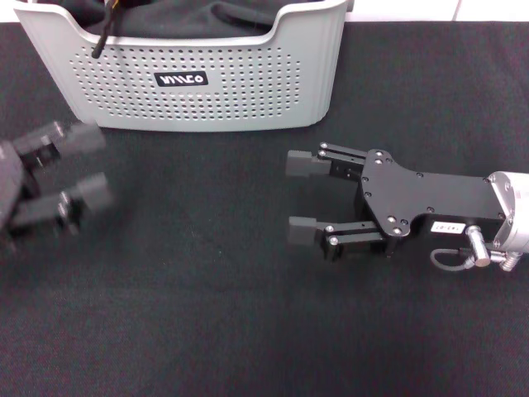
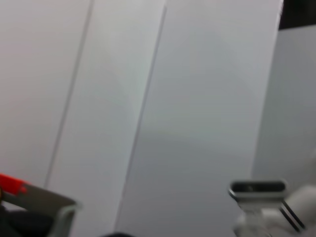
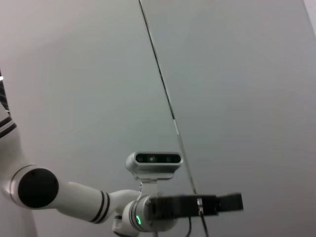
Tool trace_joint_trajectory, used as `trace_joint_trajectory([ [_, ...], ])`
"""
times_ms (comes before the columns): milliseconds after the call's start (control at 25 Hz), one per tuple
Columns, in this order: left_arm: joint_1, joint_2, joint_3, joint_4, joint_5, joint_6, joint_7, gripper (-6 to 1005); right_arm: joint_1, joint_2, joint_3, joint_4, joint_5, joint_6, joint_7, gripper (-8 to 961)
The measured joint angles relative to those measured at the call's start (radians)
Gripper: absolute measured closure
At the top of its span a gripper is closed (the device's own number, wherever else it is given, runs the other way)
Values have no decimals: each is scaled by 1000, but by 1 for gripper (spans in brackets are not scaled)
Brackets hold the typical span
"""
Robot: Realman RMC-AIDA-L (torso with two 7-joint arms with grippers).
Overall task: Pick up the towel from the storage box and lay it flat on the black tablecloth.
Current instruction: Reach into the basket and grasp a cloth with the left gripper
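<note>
The towel is the dark cloth in the box (image 1: 190, 78), so the left gripper (image 1: 70, 174), open on the tablecloth (image 1: 207, 314), should reach inside from above; the right gripper (image 1: 302, 197) rests open.

head: looks down on black tablecloth (image 1: 248, 331) | wrists: face up at walls, each showing the other arm and its wrist camera
</note>
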Motion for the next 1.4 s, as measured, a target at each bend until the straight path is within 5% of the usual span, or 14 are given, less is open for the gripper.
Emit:
trace_joint_trajectory([
  [240,-59,-24,-159,83,1,-22,-165,199,-22,4,35,16,1,18,-20,84],
  [520,-67,-161,-205,577,64,-217,-246,216,-66,7,80,22,1,63,-62,84],
  [600,-65,-188,-183,731,116,-280,-281,305,-90,5,121,38,1,74,-71,84],
  [720,-63,-188,-99,888,197,-379,-372,438,-128,-6,174,52,-1,76,-82,84],
  [920,-49,-189,11,1068,366,-508,-459,486,-185,-24,234,66,0,77,-90,84],
  [1160,49,-192,183,1286,537,-594,-480,544,-212,-28,260,69,3,96,-90,84],
  [1400,130,-189,225,1369,565,-604,-589,542,-214,-19,266,69,5,112,-90,84],
])
